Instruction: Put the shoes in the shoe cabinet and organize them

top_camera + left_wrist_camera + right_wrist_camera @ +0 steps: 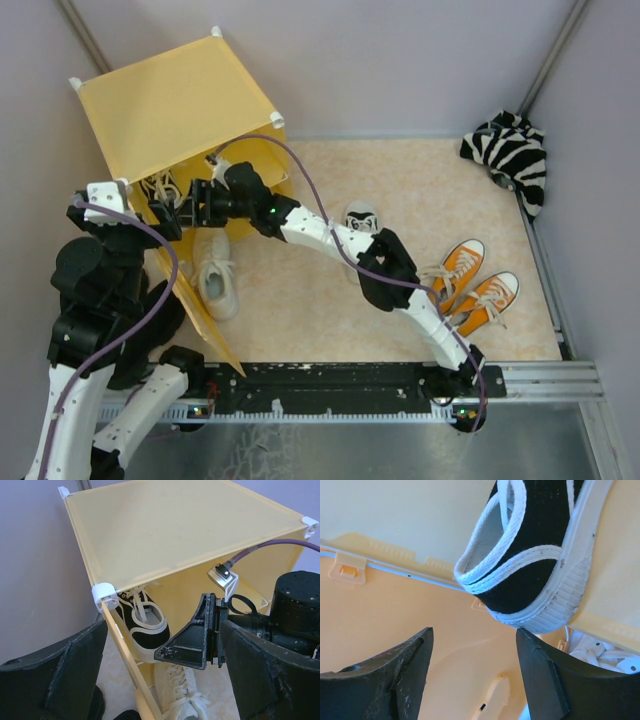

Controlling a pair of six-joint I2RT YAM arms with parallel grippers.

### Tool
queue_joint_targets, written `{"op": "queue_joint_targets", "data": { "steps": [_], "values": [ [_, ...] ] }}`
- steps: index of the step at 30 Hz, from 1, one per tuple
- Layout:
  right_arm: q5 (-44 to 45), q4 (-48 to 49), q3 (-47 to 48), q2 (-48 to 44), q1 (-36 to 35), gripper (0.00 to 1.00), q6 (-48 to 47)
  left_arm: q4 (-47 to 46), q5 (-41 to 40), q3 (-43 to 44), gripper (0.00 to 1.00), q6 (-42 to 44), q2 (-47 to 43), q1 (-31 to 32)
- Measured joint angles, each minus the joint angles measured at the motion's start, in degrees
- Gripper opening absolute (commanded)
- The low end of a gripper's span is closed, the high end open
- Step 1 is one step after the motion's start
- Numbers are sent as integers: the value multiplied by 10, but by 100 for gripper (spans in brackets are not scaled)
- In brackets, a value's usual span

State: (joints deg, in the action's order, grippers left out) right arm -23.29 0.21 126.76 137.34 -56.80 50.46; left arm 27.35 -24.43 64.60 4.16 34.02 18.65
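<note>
My right gripper [472, 672] is released, and the black-and-white shoe [540, 555] sits just ahead of it on the shoe cabinet [175, 105] shelf. The shoe looks light, with soft canvas and a stiff rubber sole, so I would pinch the heel rim.

The yellow shoe cabinet [175, 105] sits in the upper left of the overhead view, white connectors at its corners, its door [200, 315] swung open toward the lower left. A black-and-white sneaker [145, 627] lies on the inner shelf at the opening, heel outward. A white sneaker [215, 275] rests on the floor just below the opening. Another black-and-white sneaker [361, 218] lies mid-frame, and the orange pair [470, 285] lies side by side at right
</note>
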Motion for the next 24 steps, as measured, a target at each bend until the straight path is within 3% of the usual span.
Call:
{"op": "queue_joint_targets", "data": {
  "steps": [18,24],
  "values": [
    [-98,156,58,75,-5,62,45,-4,0,-6,99,-1,-2,0],
    [-92,190,-40,32,-5,62,36,-4,0,-6,99,-3,-2,0]
  ]
}}
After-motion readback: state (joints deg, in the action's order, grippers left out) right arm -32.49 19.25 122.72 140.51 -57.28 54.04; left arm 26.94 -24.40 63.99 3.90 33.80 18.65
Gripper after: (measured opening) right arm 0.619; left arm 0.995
